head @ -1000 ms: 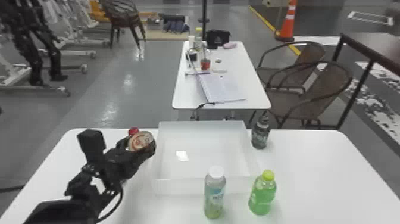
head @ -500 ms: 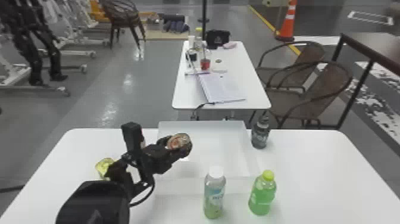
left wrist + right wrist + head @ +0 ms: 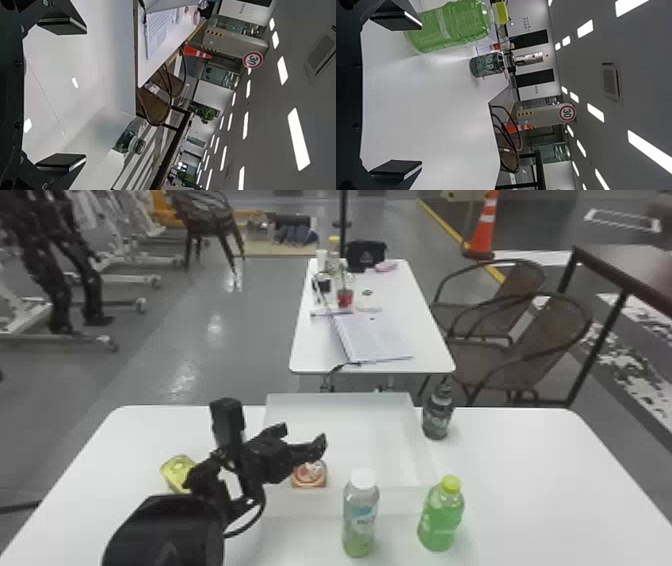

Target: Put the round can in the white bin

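My left gripper (image 3: 304, 439) is over the left part of the white bin (image 3: 345, 501), its fingers apart. Just below it, the round can (image 3: 309, 473) is inside the bin by the near wall, its printed round end showing. In the left wrist view the left gripper (image 3: 62, 94) holds nothing between its spread fingers, and the bin's pale wall (image 3: 115, 59) stands beyond them. My right gripper (image 3: 396, 97) is open in the right wrist view, with white tabletop between its fingers and a green bottle (image 3: 451, 25) close to one of them.
A white-capped bottle (image 3: 360, 515) and the green bottle (image 3: 441, 515) stand at the bin's near side. A dark bottle (image 3: 438, 417) is by its far right corner. Partly behind the left arm lies a yellow item (image 3: 176, 473) on the table.
The left arm has carried the can rightward from beside the bin to over it. Its fingers have parted, and the can has dropped from them into the bin. The yellow item has come into sight.
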Tool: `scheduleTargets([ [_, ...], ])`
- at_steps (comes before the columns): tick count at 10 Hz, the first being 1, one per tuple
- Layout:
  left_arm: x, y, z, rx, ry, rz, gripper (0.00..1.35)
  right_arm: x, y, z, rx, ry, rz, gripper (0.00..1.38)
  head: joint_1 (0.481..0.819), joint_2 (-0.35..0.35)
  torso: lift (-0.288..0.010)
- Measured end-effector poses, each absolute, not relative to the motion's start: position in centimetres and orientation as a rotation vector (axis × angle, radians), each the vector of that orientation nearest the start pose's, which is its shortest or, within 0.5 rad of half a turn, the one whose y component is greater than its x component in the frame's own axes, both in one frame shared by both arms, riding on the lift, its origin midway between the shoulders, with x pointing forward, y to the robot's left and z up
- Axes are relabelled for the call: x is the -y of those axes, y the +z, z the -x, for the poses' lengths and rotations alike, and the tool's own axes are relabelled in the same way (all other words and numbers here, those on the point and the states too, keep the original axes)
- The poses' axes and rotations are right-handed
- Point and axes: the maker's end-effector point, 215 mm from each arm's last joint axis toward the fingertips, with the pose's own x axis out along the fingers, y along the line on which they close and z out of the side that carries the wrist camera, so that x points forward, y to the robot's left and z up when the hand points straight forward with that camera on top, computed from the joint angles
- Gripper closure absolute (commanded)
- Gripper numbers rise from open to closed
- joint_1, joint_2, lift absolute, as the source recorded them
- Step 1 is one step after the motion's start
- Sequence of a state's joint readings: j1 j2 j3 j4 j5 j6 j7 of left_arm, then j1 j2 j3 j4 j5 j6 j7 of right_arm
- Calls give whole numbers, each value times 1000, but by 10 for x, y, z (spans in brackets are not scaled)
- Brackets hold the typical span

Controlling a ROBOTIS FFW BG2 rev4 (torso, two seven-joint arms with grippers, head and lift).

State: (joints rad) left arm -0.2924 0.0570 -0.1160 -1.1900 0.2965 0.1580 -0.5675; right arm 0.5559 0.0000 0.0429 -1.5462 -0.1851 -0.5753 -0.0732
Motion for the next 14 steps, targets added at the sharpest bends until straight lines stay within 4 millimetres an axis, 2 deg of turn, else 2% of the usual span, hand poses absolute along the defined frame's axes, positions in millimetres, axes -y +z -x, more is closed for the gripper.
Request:
scheduleTargets([
  [2, -82, -376, -621, -181, -650, 272, 183, 249, -456, -367, -14, -138, -178, 75, 549, 0, -100],
  [3, -92, -369, -617, -161, -627, 267, 183, 248, -455, -368, -13, -135, -179, 73, 549, 0, -100],
  [5, -132, -361, -602, -120, -495, 236, 185, 247, -456, -368, -14, -133, -181, 73, 549, 0, -100],
  [10, -215, -372, -529, -60, -225, 205, 185, 244, -458, -366, -18, -131, -186, 75, 549, 0, -100],
  [13, -268, -391, -472, -38, -35, 163, 185, 244, -461, -363, -25, -132, -188, 73, 549, 0, -100],
  [14, -280, -400, -450, -37, 17, 152, 185, 244, -461, -362, -27, -133, -189, 75, 549, 0, -100],
])
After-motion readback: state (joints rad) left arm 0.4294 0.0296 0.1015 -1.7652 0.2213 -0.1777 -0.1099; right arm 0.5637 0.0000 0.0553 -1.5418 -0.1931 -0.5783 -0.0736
